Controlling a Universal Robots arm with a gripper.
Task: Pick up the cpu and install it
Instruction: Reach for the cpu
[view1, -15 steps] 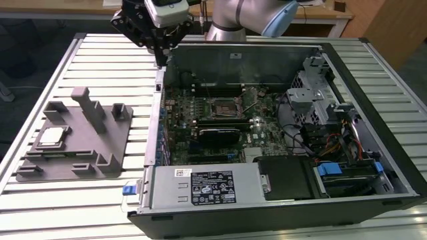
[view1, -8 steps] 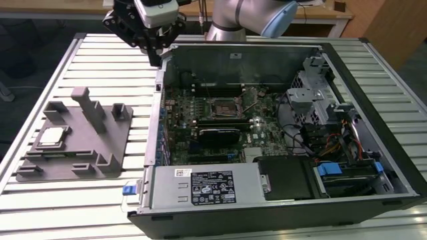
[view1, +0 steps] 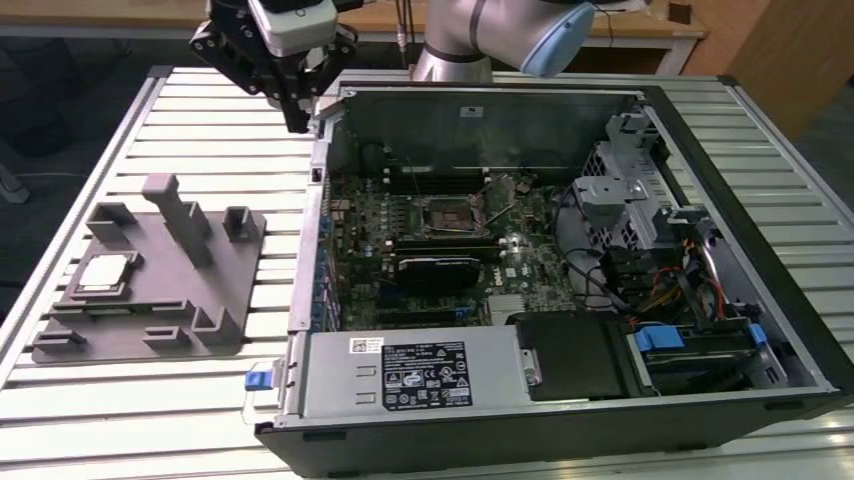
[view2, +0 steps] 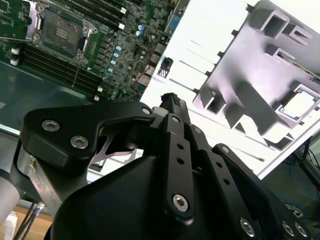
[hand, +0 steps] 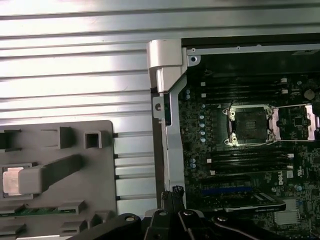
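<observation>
On the exterior view's left, your grey fixture block lies on the slatted metal worktop. The cpu sits flat in a square pocket near the fixture's left edge, silver top up, with nothing touching it. The second wrist view shows the cpu as a bright square in that same pocket. An upright post stands on the fixture just beside it.

Moving right, your jaws hang above the worktop at the far-left corner of the open computer case, well apart from the cpu. They are closed tight and carry nothing. The fingertips meet in a narrow point in the second wrist view, and they are pressed together the same way in the first wrist view. The arm rises behind them.

Inside the case, the motherboard lies flat. Its black square socket is bare, and in the first wrist view the socket has its metal frame folded back alongside. A silver power supply fills the near-left corner of the case. On the exterior view's right stand the grey drive cage and a bundle of coloured cables.
</observation>
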